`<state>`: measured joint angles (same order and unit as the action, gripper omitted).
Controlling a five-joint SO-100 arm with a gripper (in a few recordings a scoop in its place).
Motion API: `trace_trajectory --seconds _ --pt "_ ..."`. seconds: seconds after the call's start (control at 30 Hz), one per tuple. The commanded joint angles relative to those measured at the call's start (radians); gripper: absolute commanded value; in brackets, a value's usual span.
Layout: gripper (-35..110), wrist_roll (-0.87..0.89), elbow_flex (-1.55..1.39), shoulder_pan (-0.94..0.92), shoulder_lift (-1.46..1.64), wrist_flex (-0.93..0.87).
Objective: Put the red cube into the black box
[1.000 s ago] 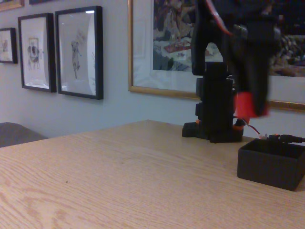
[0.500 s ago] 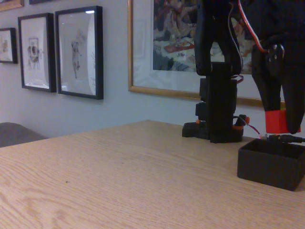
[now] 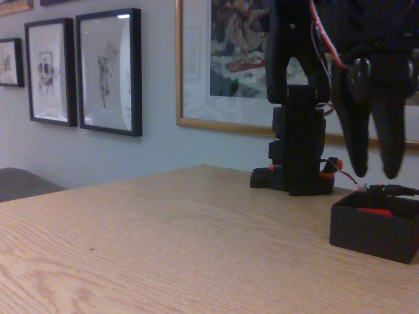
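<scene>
The black box [image 3: 373, 234] sits on the wooden table at the right edge of the fixed view. The top of the red cube [image 3: 374, 211] shows just over the box's rim, lying inside it. My black gripper [image 3: 376, 175] hangs straight above the box, its two fingers pointing down and apart with nothing between them. Its fingertips [image 3: 361, 171] end a short way above the rim.
My arm's black base block [image 3: 298, 154] with orange fittings and wires stands behind the box. The wooden table [image 3: 163, 242] stretches wide to the left. Framed pictures [image 3: 108, 70] hang on the wall behind.
The gripper carried the cube right and down over the box, then opened. The cube dropped from the fingers into the box, and the box shifted slightly.
</scene>
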<state>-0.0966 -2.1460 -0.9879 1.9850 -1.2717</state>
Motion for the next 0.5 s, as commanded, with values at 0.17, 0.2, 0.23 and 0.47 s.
trace_trajectory --seconds 0.17,0.2,0.23,0.47 --pt "8 0.048 -0.015 0.428 0.215 0.006" --pt "9 0.043 -0.057 0.489 0.244 0.035" --pt "10 0.043 -0.101 0.548 0.27 0.063" --pt "3 0.12 -0.383 0.854 0.436 0.169"
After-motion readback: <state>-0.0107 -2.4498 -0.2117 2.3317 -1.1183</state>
